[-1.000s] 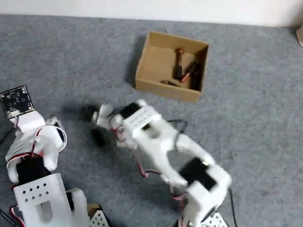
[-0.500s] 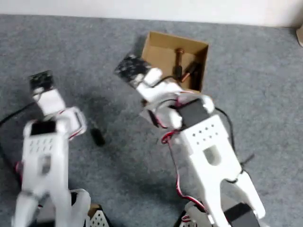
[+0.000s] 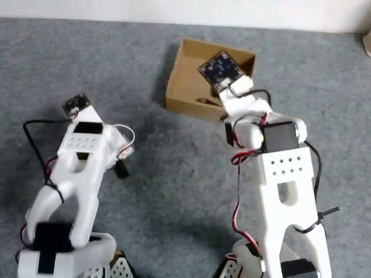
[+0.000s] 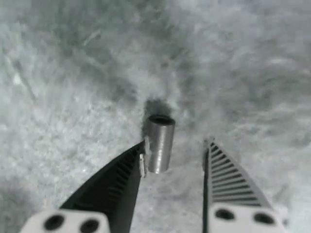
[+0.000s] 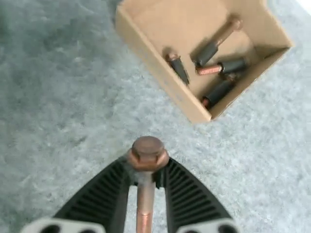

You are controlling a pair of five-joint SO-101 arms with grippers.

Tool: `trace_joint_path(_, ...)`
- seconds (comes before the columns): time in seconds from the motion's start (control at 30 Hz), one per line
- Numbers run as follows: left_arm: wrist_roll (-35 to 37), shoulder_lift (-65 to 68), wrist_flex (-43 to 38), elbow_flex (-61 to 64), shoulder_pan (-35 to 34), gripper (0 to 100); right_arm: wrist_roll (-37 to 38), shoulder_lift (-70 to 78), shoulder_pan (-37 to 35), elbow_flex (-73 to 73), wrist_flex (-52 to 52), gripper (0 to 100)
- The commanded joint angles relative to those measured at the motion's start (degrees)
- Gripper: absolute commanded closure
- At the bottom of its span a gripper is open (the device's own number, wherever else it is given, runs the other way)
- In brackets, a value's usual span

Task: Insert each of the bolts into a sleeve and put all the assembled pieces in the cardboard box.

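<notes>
A grey metal sleeve (image 4: 159, 143) lies on the carpet between the fingers of my open left gripper (image 4: 176, 144); one finger touches its side. From above, the sleeve (image 3: 120, 169) shows dark beside the tip of the left arm (image 3: 87, 145). My right gripper (image 5: 146, 170) is shut on a copper bolt (image 5: 147, 152) just below its hex head, a little short of the cardboard box (image 5: 160, 63). In the box (image 3: 188, 81) lie several assembled bolt-and-sleeve pieces (image 5: 221, 67). The right arm's (image 3: 278, 168) wrist hangs over the box's near corner.
Grey carpet covers the whole table. Both arm bases stand at the near edge. The box sits at the back centre, with open carpet around it and between the arms.
The right arm swung away from the sleeve, across to the right and up beside the box. The left arm moved to the right and down until its gripper straddled the sleeve.
</notes>
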Motion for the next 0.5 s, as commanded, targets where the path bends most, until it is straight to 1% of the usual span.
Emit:
trace_joint_path(0.0,0.7,4.1,-0.3,-3.1,0.9,81,2.0,-1.9,1.0,1.5,-0.3,99.4)
trace_joint_path(0.27,0.7,12.0,-7.5,-3.1,0.9,81,2.3,-1.9,1.1,3.8,-0.3,99.4)
trace_joint_path(0.33,0.5,12.6,-7.3,-3.1,0.9,81,2.3,-1.9,1.1,3.8,-0.2,99.4)
trace_joint_path(0.4,-2.1,12.7,-7.3,-3.0,0.9,86,2.1,-1.9,1.1,3.8,-0.2,99.4)
trace_joint_path(0.47,-6.9,12.9,-7.7,-3.1,0.8,97,2.0,-1.9,1.0,3.8,-0.3,99.4)
